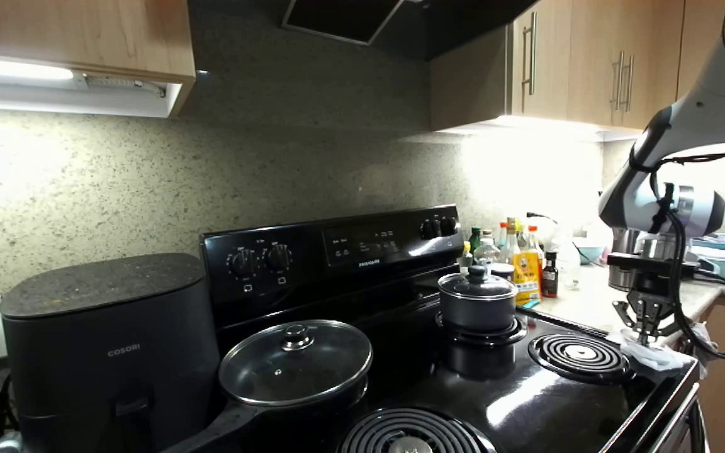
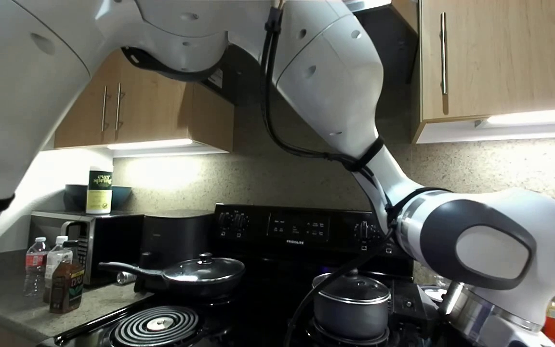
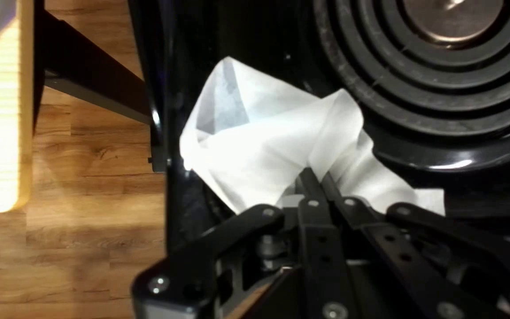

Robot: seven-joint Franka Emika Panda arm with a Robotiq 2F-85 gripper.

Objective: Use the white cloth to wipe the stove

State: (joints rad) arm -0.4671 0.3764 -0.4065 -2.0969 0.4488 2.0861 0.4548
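Apparently wiping is the current step; whether mid-stroke or at the start, I cannot tell. The white cloth lies on the stove, between its outer edge and a coil burner; seen in an exterior view, it sits at 3 o'clock of that burner, with a lidded pot at 10 o'clock. The hand points down, tips pressed close, pinching a fold of the cloth; the rest fans out loose toward 10 and 4 o'clock in the wrist view.

Next move, my judgement: go low, press lightly, sweep toward 11 o'clock in the wrist view, along the bare black strip between burner and edge. Burner, between 1 and 2 o'clock, wants a berth: the thin loose flap could snag on the coil. Drifting toward 9 o'clock risks sliding off the edge.
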